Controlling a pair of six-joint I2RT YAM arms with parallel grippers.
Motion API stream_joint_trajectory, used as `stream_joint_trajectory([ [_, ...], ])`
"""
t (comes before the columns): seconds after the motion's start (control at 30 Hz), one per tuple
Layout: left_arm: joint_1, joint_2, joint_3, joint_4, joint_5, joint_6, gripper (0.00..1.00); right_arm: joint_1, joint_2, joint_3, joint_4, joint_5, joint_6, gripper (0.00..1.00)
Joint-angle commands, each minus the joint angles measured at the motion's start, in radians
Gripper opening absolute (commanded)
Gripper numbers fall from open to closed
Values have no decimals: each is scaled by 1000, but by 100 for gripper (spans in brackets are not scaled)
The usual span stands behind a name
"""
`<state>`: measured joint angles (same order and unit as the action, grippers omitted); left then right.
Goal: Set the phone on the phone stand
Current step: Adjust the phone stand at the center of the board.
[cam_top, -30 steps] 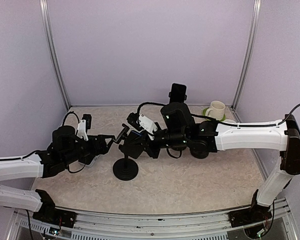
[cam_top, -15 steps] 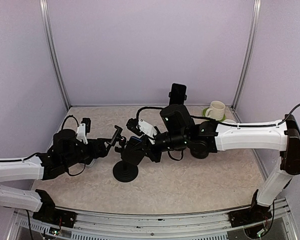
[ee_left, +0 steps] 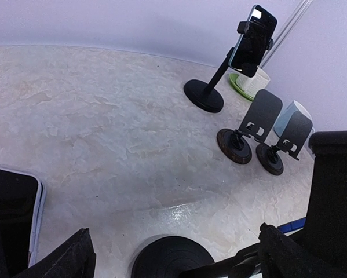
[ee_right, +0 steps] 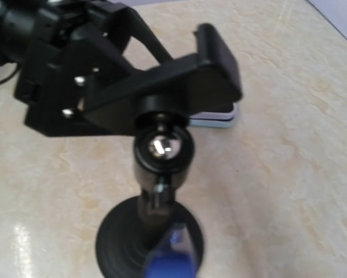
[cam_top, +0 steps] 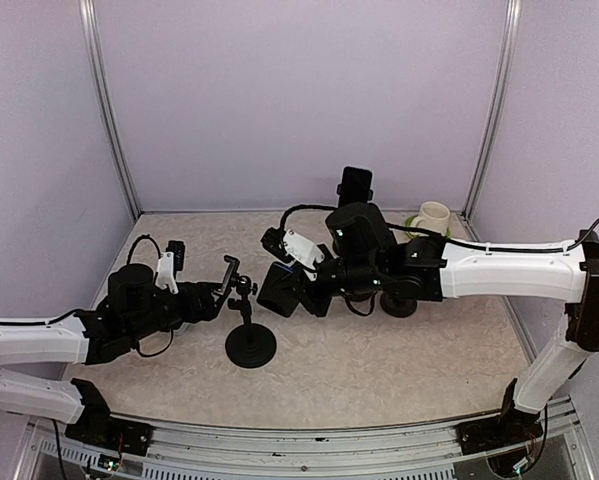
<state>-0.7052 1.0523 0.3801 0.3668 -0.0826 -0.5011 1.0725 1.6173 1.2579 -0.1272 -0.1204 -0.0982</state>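
Where the phone is: off the table, pinched in my right gripper. The phone shows from above as a dark slab, hanging just right of the stand's cradle and not seated in it.
Right gripper: closed narrow on that phone. In its own wrist view I only get a blurred blue strip at the bottom edge.
Left gripper: spread wide, fingers level with the cradle on its left side. I cannot tell whether they touch it.
Phone stand: upright between my two arms, with a round black base, a short pole and a ball joint. The cradle at the top is tilted.
Left wrist view: the stand's round base sits low in the frame between my two fingers.
Second phone: flat on the table in a light case, left of the stand's base.
Back of table: a tall stand with a phone clamped in it, and a mug on a green saucer. Two small folding stands sit side by side.
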Motion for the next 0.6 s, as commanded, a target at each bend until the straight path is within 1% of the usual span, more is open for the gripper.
stream_joint_trajectory([
  [0.0, -15, -4, -5, 58, 14, -5, 96, 4, -17, 61, 8, 18, -8, 0],
  [0.33, -43, -28, -10, 34, -17, -34, 95, 3, 2, 104, 7, 23, 24, 0],
  [0.57, -87, -94, -19, -31, -75, -93, 96, 4, 25, 142, -11, 45, 38, 0],
])
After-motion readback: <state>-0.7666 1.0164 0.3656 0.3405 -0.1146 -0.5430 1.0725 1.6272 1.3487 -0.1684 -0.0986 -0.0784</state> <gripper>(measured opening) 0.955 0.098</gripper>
